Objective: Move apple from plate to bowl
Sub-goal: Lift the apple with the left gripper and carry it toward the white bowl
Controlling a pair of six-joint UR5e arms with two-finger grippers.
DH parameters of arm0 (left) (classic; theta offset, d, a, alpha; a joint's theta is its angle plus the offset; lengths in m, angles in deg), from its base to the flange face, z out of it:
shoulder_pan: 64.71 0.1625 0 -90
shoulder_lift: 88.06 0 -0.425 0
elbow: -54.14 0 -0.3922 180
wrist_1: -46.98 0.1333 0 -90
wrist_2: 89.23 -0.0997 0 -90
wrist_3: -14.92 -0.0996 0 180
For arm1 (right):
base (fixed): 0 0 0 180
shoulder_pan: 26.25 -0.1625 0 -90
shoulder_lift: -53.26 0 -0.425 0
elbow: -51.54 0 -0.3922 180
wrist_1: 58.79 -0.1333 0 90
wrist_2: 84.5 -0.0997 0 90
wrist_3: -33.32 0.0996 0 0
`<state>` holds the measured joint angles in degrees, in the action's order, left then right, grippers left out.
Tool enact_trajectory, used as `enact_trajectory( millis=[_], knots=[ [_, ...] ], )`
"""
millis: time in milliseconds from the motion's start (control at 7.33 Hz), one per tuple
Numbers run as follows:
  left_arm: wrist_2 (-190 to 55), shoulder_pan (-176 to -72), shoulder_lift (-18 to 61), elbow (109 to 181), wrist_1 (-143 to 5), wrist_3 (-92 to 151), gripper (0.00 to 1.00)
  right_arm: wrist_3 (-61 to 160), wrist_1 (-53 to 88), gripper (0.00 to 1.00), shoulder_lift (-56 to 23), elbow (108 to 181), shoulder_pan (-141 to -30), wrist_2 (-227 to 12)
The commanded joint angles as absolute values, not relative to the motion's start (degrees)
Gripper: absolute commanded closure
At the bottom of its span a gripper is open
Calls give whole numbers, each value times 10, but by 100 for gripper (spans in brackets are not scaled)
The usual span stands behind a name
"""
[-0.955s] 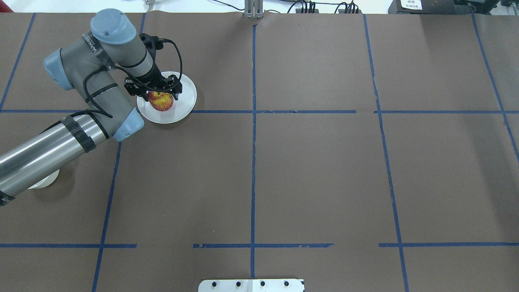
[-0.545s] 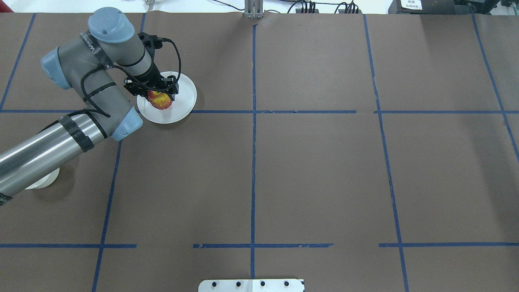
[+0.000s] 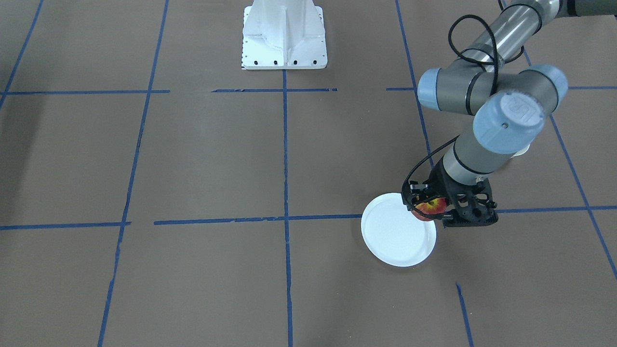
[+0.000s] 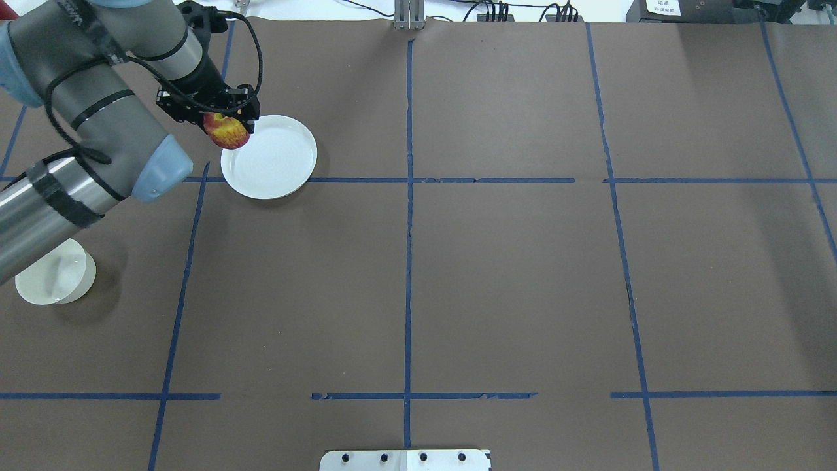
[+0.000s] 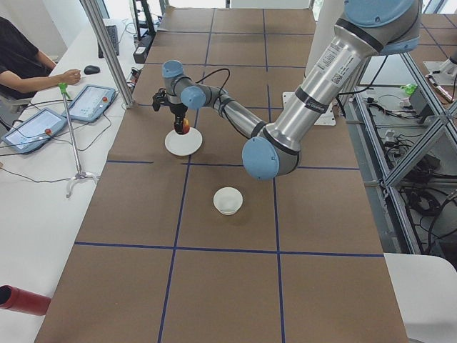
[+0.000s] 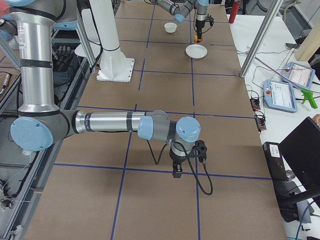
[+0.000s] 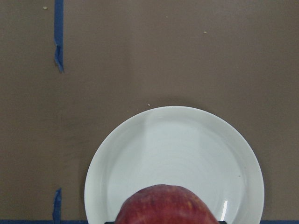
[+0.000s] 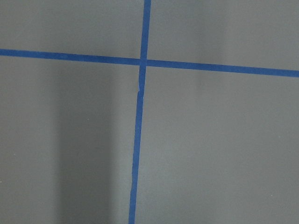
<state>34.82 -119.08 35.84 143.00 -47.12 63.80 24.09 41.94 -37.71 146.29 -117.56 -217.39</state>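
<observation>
My left gripper (image 4: 225, 123) is shut on the apple (image 4: 228, 133), red with yellow, and holds it in the air over the plate's left rim. The plate (image 4: 278, 163) is white, flat and bare. In the left wrist view the apple (image 7: 166, 205) fills the bottom edge with the plate (image 7: 177, 149) well below it. The front-facing view shows the gripper (image 3: 432, 210) with the apple (image 3: 430, 206) at the plate's (image 3: 393, 233) right rim. The bowl (image 4: 55, 280), small and cream-white, stands empty at the near left of the table. My right gripper (image 6: 176, 172) shows only in the exterior right view; I cannot tell whether it is open or shut.
The brown table is crossed by blue tape lines (image 4: 409, 196). The white robot base plate (image 3: 284, 36) sits at the table's robot-side edge. The left arm's elbow (image 4: 98, 131) hangs over the table between plate and bowl. A metal post (image 5: 107, 50) and tablets stand at the far edge.
My left gripper has risen with the apple off the plate and shifted left toward the rim. The arm has swung away, and the bowl now shows nearly whole.
</observation>
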Motion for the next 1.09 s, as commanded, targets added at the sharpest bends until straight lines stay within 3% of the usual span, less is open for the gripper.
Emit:
enact_trajectory(
  millis=[0,273,682,955],
  knots=[
    [343,-1199,250,1577,-461,636,100,241,419,0,-377,1463,-1176,-2174],
    [318,-1203,122,1662,-481,596,100,241,419,0,-377,1463,-1176,-2174],
    [292,-1206,-72,1668,-691,593,100,241,419,0,-377,1463,-1176,-2174],
    [292,-1204,-86,1629,-726,601,100,241,419,0,-377,1463,-1176,-2174]
  ],
)
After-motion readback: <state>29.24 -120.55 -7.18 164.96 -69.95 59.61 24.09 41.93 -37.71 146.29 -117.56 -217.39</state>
